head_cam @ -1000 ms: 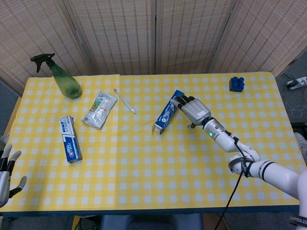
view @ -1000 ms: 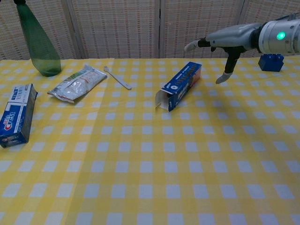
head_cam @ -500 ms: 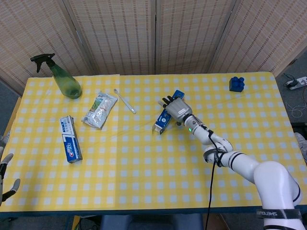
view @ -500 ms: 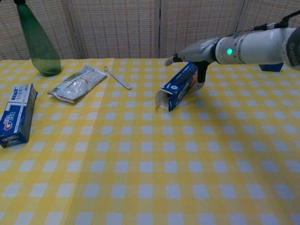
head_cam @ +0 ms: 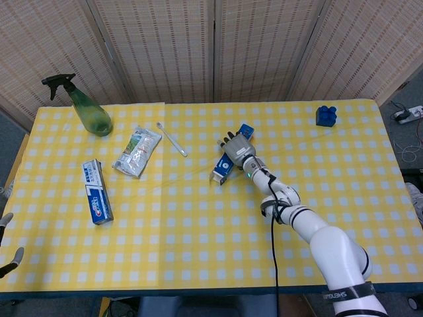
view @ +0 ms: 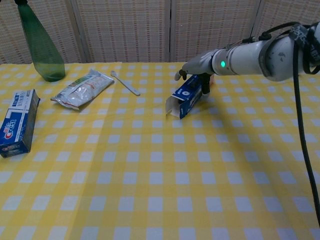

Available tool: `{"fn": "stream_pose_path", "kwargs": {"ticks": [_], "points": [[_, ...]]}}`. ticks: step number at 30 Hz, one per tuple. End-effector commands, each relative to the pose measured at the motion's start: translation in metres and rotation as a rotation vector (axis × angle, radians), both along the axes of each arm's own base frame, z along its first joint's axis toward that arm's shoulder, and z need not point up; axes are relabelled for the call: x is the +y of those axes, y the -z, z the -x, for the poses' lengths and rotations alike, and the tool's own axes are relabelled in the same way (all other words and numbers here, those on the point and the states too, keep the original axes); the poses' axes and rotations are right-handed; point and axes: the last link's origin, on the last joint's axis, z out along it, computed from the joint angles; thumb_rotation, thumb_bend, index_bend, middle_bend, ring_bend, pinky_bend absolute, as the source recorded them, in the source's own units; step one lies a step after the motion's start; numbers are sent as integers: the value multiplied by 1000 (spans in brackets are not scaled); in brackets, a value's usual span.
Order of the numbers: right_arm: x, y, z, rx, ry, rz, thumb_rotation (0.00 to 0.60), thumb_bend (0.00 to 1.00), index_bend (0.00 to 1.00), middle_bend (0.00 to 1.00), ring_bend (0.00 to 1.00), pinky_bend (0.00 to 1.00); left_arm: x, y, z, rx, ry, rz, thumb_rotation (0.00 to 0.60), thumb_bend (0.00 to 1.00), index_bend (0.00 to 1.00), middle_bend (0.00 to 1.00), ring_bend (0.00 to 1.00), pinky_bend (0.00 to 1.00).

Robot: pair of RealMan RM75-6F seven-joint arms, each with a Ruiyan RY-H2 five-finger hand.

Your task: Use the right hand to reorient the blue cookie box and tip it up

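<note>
cookie box (head_cam: 228,157) blue | tablecloth (head_cam: 198,224) yellow-white check | spray bottle (head_cam: 89,112) green | brick (head_cam: 324,115) blue

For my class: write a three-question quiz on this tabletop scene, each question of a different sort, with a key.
1. True or false: the blue cookie box stands upright on its end.
2. Which lies nearest the spray bottle? A) blue toy block B) foil packet C) cookie box
3. Fill in: the right hand is over the ____.

Key: 1 false, it lies flat. 2 B. 3 blue cookie box.

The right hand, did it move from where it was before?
Yes. The right hand moved left, away from the blue toy brick, and now covers the blue cookie box.
</note>
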Motion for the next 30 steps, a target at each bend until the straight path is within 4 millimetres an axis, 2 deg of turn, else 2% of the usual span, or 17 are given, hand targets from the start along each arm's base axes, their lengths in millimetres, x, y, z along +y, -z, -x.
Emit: {"fn": "stream_pose_path", "kwargs": {"ticks": [1, 8, 18, 25, 30], "points": [[1, 6, -3, -4, 14, -18, 600, 189, 115, 211, 27, 160, 0, 0, 0, -1, -1, 0, 600, 319, 183, 0, 0, 0], [12, 8, 1, -24, 54, -88, 600, 189, 138, 322, 85, 160, 2, 2, 1, -1, 0, 8, 600, 319, 183, 0, 0, 0], [47, 1, -6, -101, 14, -190, 600, 189, 148, 366, 168, 160, 4, 2, 2, -3, 9, 11, 600, 319, 183, 0, 0, 0], [83, -22, -10, -128, -32, -236, 600, 189, 149, 366, 169, 160, 4, 1, 4, -6, 8, 9, 600, 319, 183, 0, 0, 0], [92, -43, -19, -161, -45, -201, 600, 190, 148, 307, 169, 160, 4, 2, 3, -7, 13, 13, 600, 319, 183, 0, 0, 0]]}}
